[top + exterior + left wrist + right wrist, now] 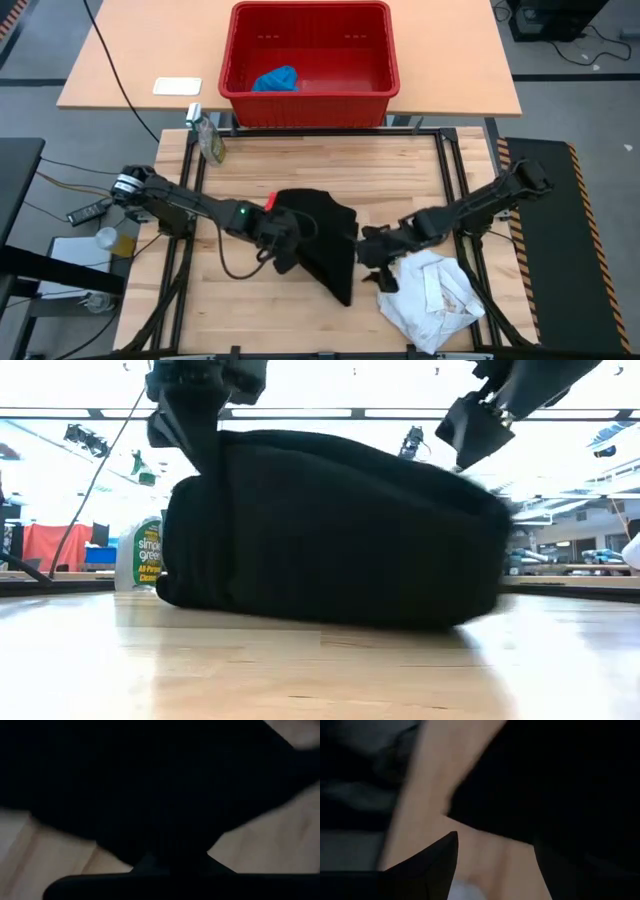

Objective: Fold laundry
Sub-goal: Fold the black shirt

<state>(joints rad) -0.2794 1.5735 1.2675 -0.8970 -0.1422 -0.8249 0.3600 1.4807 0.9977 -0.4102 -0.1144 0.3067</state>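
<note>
bare wooden table fills the foreground of the low view, and just behind it the black garment sits bunched into a thick mound on the boards. from above, the same black garment lies near the middle of the table, folded into a rough wedge with a point trailing toward the front edge.

at its left side the left gripper is buried in the cloth; in the low view a fold rises up into that gripper, so it looks clamped on the fabric, and its wrist view shows black cloth pressed right up to the fingers.

at the garment's right edge is the right gripper, close to the cloth; its fingers are partly spread. one dark finger shows in its wrist view over bare wood.

just beside it, toward the front right corner, the white garment lies crumpled in a heap.

farther back, a spray bottle stands near the table's rear left corner.

beyond the table, a red basket stands on a second table, with the blue garment bunched inside at its left.
</note>
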